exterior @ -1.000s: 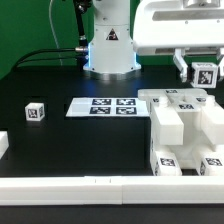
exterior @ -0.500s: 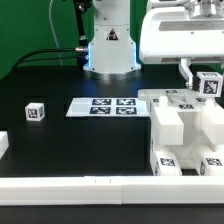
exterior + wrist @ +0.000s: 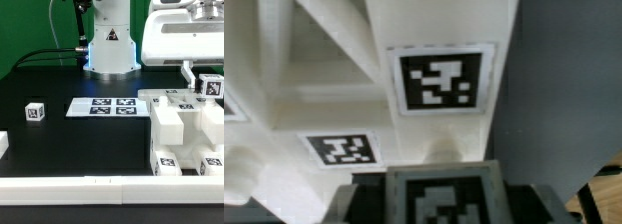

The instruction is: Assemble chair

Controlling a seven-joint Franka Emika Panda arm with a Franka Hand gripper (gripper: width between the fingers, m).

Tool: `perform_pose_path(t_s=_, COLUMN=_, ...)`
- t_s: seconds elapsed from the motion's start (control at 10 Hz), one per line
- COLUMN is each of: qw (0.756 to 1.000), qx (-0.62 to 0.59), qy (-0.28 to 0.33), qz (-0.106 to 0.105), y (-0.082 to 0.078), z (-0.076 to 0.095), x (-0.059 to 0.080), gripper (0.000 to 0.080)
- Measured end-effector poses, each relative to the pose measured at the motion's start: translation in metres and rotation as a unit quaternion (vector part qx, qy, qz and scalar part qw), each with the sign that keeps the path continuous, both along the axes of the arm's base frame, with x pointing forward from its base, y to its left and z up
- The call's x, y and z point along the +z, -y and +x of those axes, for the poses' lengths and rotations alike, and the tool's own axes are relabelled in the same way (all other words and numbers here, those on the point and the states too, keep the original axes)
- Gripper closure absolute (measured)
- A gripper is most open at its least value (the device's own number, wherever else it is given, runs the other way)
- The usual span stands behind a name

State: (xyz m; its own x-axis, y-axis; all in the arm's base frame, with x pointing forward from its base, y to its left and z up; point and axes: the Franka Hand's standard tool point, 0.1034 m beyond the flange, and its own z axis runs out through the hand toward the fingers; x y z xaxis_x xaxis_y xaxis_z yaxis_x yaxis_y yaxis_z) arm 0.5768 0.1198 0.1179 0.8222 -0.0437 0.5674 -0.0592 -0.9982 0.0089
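The partly built white chair (image 3: 186,132) stands at the exterior view's right, made of glossy slabs and blocks with black-and-white tags. My gripper (image 3: 207,85) hangs just above its far right edge, shut on a small white tagged cube (image 3: 211,86). In the wrist view the cube (image 3: 441,196) sits between my dark fingers (image 3: 352,198), right over the chair's tagged bars (image 3: 441,85). A second small tagged cube (image 3: 35,111) lies alone at the exterior view's left.
The marker board (image 3: 103,105) lies flat mid-table. The robot base (image 3: 110,50) stands behind it. A long white border rail (image 3: 70,185) runs along the front edge, with a short white piece (image 3: 3,146) at the far left.
My gripper has lowered the cube a little over the chair's far right corner.
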Motion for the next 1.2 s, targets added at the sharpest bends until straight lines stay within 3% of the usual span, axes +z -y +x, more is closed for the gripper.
perform_pose_path(t_s=1.2, qw=1.000, qx=0.001, qy=-0.006, qz=-0.005, y=0.0006, z=-0.0016, x=-0.0089, gripper=0.0519)
